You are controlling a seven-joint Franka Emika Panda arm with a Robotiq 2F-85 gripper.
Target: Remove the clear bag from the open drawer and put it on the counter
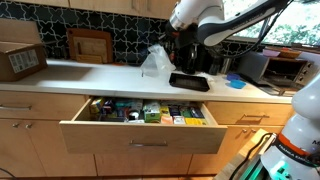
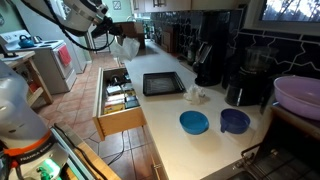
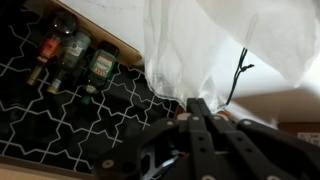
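The clear bag (image 1: pixel 156 61) hangs crumpled from my gripper (image 1: pixel 171 42) above the white counter (image 1: pixel 100 78), just behind the open drawer (image 1: pixel 145 113). In the wrist view the bag (image 3: pixel 215 45) fills the upper middle, and my gripper (image 3: pixel 200 108) has its black fingers closed together on the bag's lower edge. In an exterior view the bag (image 2: pixel 127 45) hangs over the counter's far end, with the gripper (image 2: pixel 112 31) next to it. The drawer (image 2: pixel 118 97) stands pulled out and holds several packets and small items.
A dark tray (image 1: pixel 188 82) lies on the counter right of the bag. A cardboard box (image 1: pixel 20 60) sits at the left end. A coffee machine (image 2: pixel 208 62), two blue bowls (image 2: pixel 194 122), a toaster oven (image 1: pixel 280 68) and bottles (image 3: pixel 70 52) against the tiled wall stand nearby.
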